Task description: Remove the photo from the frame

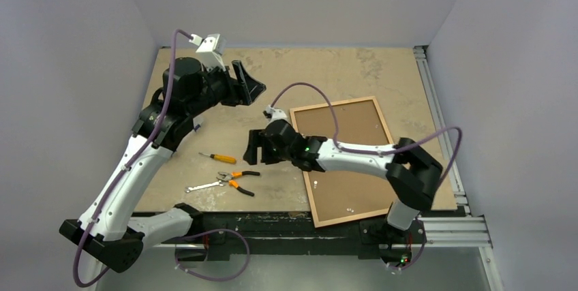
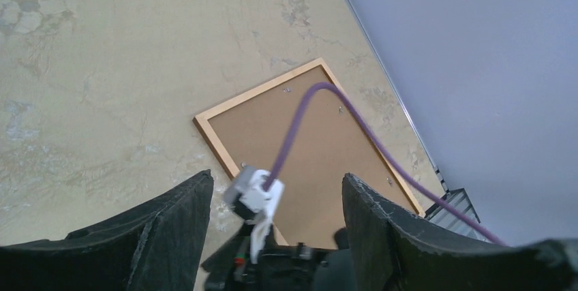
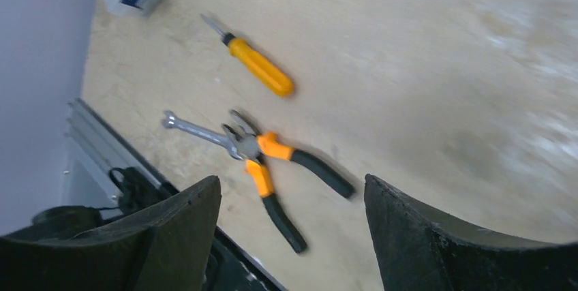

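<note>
Photo (image 1: 344, 158): lying picture-side down inside the frame, on the right half of the table; only its plain brown board back is showing.
Frame (image 1: 333, 104): lying flat, back up, near end reaching the table's near edge. Likely placed this way so the backing can be got at.
Tabs (image 2: 287, 89): small metal bits sitting along the board's edge; probably what is holding the photo in.
Right gripper (image 1: 257, 146): jaws gaping wide, holding nothing, hovering just left of the frame and above the tools. Looks to be going for the frame, not a tool.
Left gripper (image 1: 251, 83): also spread wide and empty, hanging high over the far-left table, well apart from the frame. Seems to be waiting.
Tools: screwdriver (image 3: 259, 66), pliers (image 3: 279, 161) and wrench (image 3: 194, 131) lying together near-left of the frame, pliers touching the wrench.
Table (image 1: 307, 66): worn tan board.
Left wrist view: showing the frame's far corner and tabs, not the tools.
Right wrist view: showing the tools only, blurring at right; no frame.
Top view: alone showing both arms and the full layout.
</note>
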### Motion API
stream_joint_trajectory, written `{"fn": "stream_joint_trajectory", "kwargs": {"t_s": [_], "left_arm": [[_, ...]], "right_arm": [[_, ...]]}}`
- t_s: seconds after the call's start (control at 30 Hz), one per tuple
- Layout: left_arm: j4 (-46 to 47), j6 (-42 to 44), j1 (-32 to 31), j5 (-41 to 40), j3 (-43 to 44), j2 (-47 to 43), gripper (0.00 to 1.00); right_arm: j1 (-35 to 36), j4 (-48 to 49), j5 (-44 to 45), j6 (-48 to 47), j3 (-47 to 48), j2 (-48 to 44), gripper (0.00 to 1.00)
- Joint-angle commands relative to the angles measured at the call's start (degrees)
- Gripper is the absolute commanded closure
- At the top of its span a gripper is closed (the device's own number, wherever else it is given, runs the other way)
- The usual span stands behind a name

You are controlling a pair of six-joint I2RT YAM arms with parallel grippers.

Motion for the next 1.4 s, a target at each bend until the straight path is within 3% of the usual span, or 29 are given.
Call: {"fn": "stream_joint_trajectory", "kwargs": {"t_s": [0.0,0.2,0.47,0.7,0.8,0.93,1.07,1.13,1.2,1.23,1.37], "left_arm": [[2.94,0.48,-0.09,0.44,-1.15,0.26,0.32],[5.49,-4.39,1.34,4.9,-3.33,3.26,0.29],[13.18,-15.09,4.1,17.37,-8.27,12.3,0.31],[15.95,-21.59,7.63,21.05,-11.17,17.39,0.32],[21.58,-26.75,9.3,25.46,-14.12,19.81,0.35],[22.1,-28.36,9.73,26.59,-14.66,23.48,0.35],[25.6,-34.53,10.11,30.75,-16.76,28.94,0.33],[33.72,-39.79,9.95,32.78,-20.79,31.19,0.32],[43.4,-43.68,9.97,33.71,-25.04,32.13,0.31],[45.94,-44.72,10.0,33.76,-26.03,32.54,0.31],[47.96,-45.04,8.64,34.13,-26.87,33.23,0.27]], "right_arm": [[1.67,-21.2,15.57,-1.36,-5.85,-10.49,0.24],[7.61,-43.14,29.1,10.39,-9.55,-14.65,0.28],[12.66,-51.34,34.26,15.8,-5.39,-7.23,0.44],[15.2,-53.0,34.23,19.02,-5.95,-5.44,0.66],[15.98,-51.72,33.46,19.53,-6.83,-5.17,0.67],[17.33,-49.75,31.95,20.01,-7.05,-3.87,0.69],[18.12,-51.69,34.07,22.32,-6.6,-3.72,0.79],[18.07,-53.23,35.61,23.28,-5.96,-5.29,0.84],[18.05,-52.72,36.8,22.8,-5.97,-8.24,0.98],[18.02,-51.56,37.58,21.91,-6.3,-10.28,1.0],[16.17,-44.23,39.08,16.08,-9.97,-20.74,1.0]]}}
